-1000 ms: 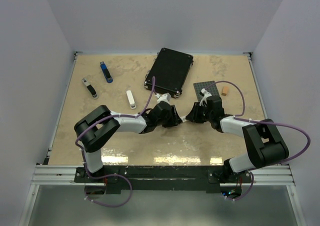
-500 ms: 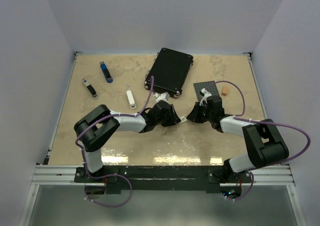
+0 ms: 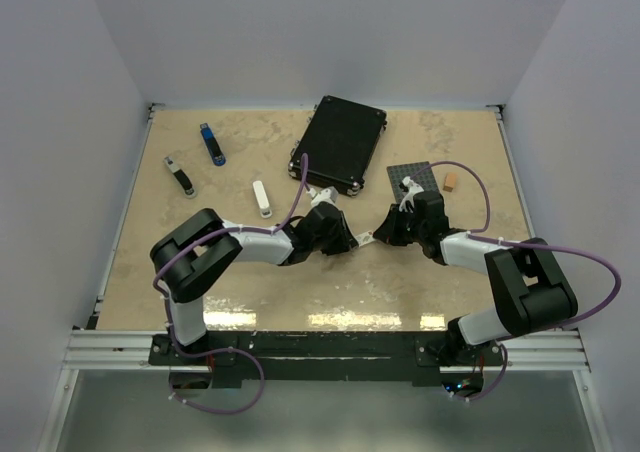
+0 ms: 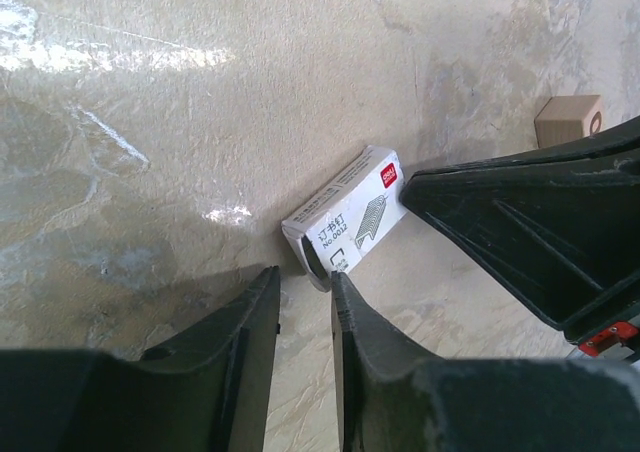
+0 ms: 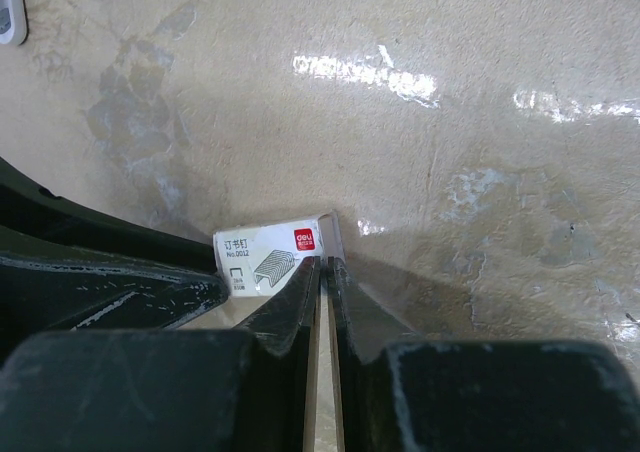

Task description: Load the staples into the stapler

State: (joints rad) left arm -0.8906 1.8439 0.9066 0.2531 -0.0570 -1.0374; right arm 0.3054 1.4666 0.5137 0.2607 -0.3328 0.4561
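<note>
We see the staples (image 4: pixel 345 222) lying between two claws: left claw (image 4: pixel 303 290) slightly parted at one end, right claw (image 5: pixel 322 264) nearly closed, touching the other.

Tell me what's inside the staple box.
The staples box lies flat on the table. Its end facing the left gripper shows only a dark gap; any staples inside are hidden by the cardboard.

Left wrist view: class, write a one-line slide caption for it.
Left gripper, fingers narrowly parted, at one end of the white staple box; right gripper touching the other end.
</note>
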